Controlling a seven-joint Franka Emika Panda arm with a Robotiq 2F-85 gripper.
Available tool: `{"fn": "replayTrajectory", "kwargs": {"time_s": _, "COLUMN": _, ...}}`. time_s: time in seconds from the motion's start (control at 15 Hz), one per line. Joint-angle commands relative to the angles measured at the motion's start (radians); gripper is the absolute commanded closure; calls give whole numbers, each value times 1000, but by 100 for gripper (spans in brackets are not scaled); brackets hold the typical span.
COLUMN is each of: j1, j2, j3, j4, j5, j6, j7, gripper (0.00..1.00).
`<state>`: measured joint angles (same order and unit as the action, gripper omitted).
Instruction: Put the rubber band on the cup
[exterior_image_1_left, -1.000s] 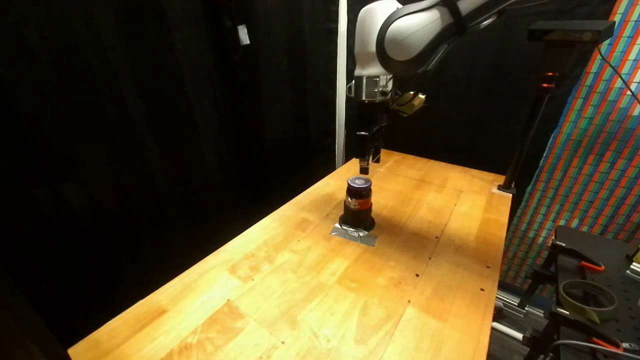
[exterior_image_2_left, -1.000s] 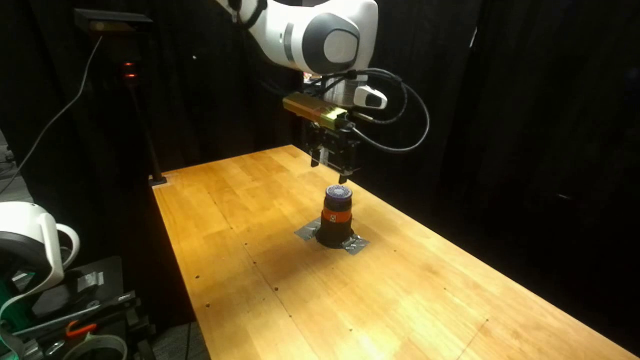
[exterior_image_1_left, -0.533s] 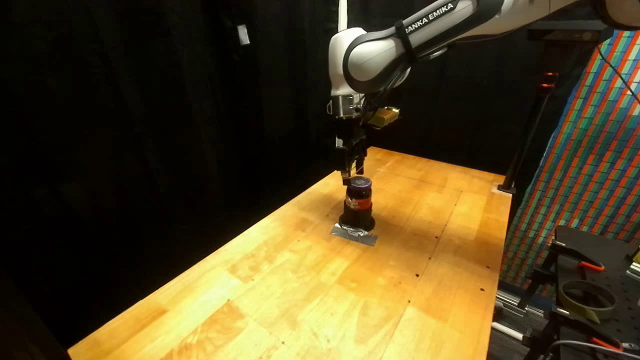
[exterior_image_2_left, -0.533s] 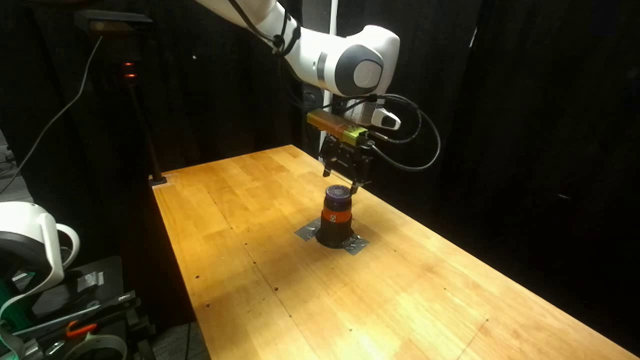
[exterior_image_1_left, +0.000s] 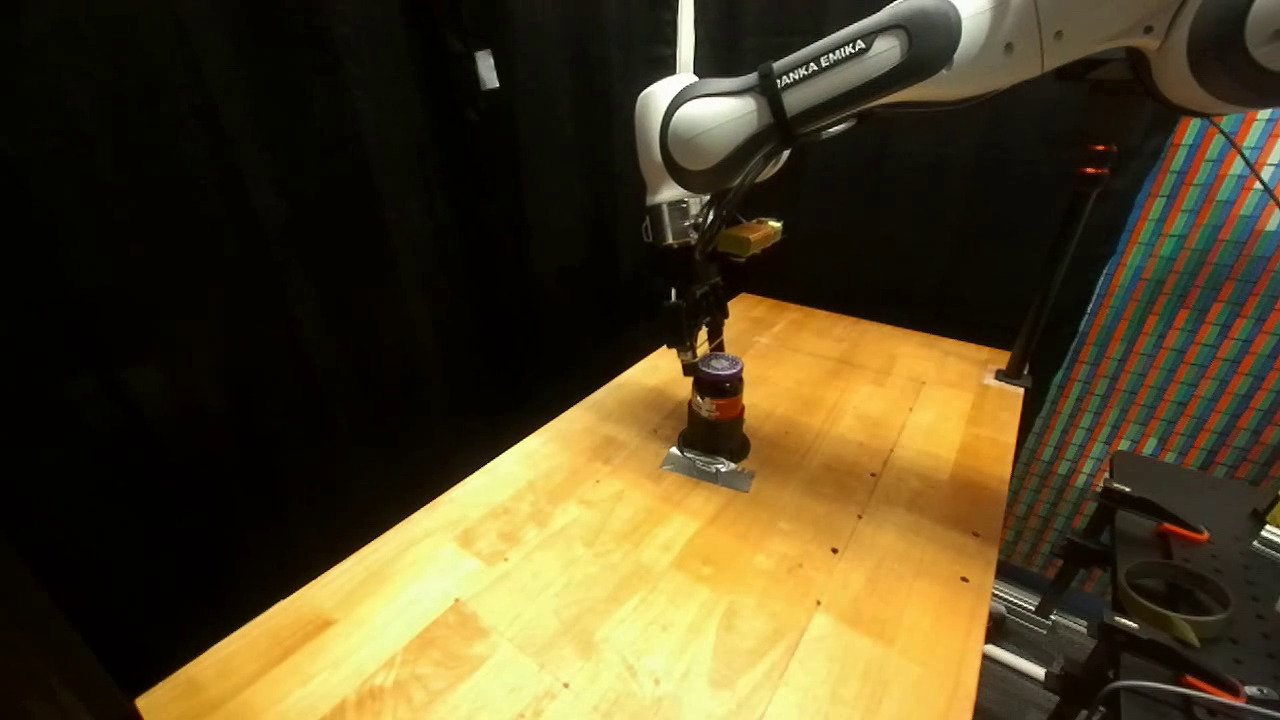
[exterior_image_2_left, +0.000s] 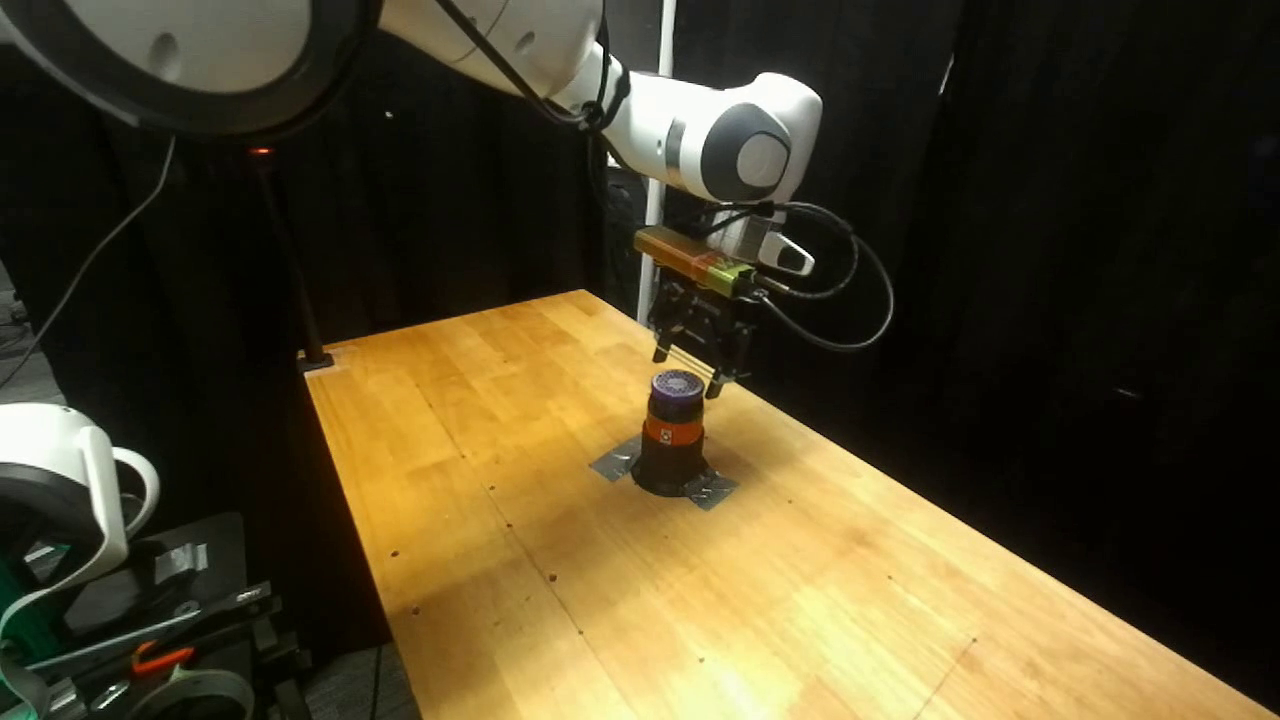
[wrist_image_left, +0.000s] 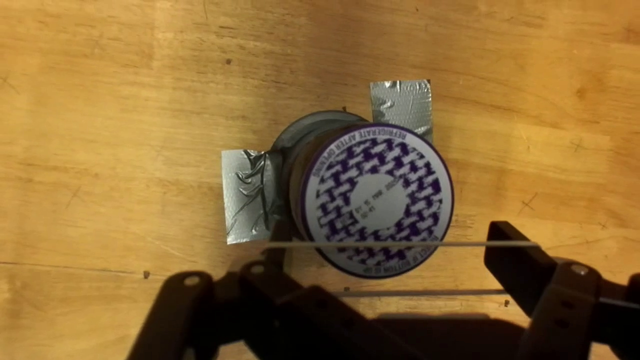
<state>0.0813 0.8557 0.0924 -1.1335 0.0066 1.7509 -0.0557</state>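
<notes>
The cup (exterior_image_1_left: 718, 410) is a dark jar with a purple-and-white patterned lid and an orange band, standing upright; it also shows in an exterior view (exterior_image_2_left: 673, 434) and from above in the wrist view (wrist_image_left: 377, 200). My gripper (exterior_image_2_left: 687, 374) is open, with its fingers spread wide just above and beside the cup's lid; it also shows in an exterior view (exterior_image_1_left: 704, 358) and in the wrist view (wrist_image_left: 392, 242). A thin pale rubber band (wrist_image_left: 467, 244) is stretched between the two fingers. In the wrist view one strand crosses over the near part of the lid; the other lies off it.
Grey tape (wrist_image_left: 250, 197) holds the cup's base to the wooden table (exterior_image_2_left: 850, 600), with another tape strip (wrist_image_left: 402, 105) on its other side. A black post (exterior_image_1_left: 1050, 270) stands at a table corner. A side cart (exterior_image_1_left: 1170, 540) with a tape roll (exterior_image_1_left: 1175, 600) is beside the table.
My gripper has come down and sideways, leftward and rightward in the respective exterior views, bringing the band close to the lid. Movement in the last half second is small. The cup has not moved.
</notes>
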Motion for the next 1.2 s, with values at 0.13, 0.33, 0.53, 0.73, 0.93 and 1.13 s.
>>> {"fn": "replayTrajectory", "kwargs": {"time_s": 0.13, "j1": 30, "j2": 57, "j3": -19, "j4": 102, "j5": -17, "j6": -78, "j7": 14, "gripper": 0}}
{"fn": "replayTrajectory", "kwargs": {"time_s": 0.33, "j1": 39, "j2": 69, "j3": -24, "j4": 102, "j5": -29, "j6": -68, "j7": 12, "gripper": 0}}
{"fn": "replayTrajectory", "kwargs": {"time_s": 0.53, "j1": 43, "j2": 77, "j3": -28, "j4": 101, "j5": -39, "j6": -76, "j7": 10, "gripper": 0}}
{"fn": "replayTrajectory", "kwargs": {"time_s": 0.73, "j1": 47, "j2": 60, "j3": -36, "j4": 69, "j5": -49, "j6": -125, "j7": 22, "gripper": 0}}
{"fn": "replayTrajectory", "kwargs": {"time_s": 0.93, "j1": 42, "j2": 36, "j3": -35, "j4": 19, "j5": -49, "j6": -159, "j7": 22, "gripper": 0}}
{"fn": "replayTrajectory", "kwargs": {"time_s": 1.13, "j1": 42, "j2": -4, "j3": -38, "j4": -55, "j5": -50, "j6": -141, "j7": 32, "gripper": 0}}
